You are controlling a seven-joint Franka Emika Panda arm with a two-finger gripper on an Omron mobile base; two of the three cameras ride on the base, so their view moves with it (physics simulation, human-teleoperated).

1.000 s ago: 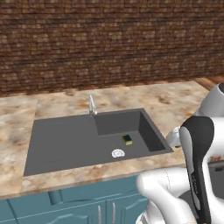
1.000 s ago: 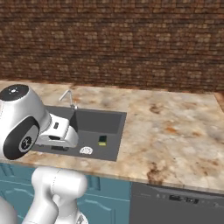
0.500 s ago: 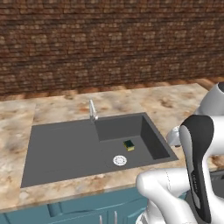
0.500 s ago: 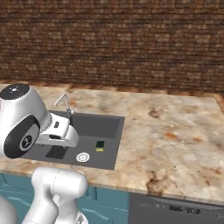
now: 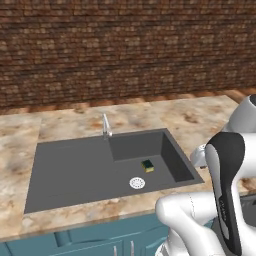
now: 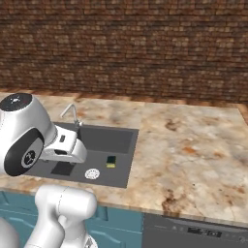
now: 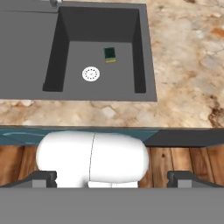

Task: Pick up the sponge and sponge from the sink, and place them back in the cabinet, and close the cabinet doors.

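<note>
In the deep basin at the right end of the sink (image 5: 75, 172), a single sponge (image 5: 147, 165) lies flat on the dark floor, green face up with a yellow edge showing. It sits at about one o'clock from the round white drain (image 5: 137, 183), near it but apart, and clear of the basin walls. The silver faucet (image 5: 106, 126) stands on the back rim, at about eleven o'clock from the sponge. Tan marble worktop (image 6: 193, 150) frames the sink, with a brick wall (image 5: 125, 50) behind. In the hand view the sponge (image 7: 110, 54) is at twelve o'clock, well away from the gripper (image 7: 112, 177), whose two dark fingertips (image 7: 41, 177) stand spread wide at the lower corners, holding nothing.
</note>
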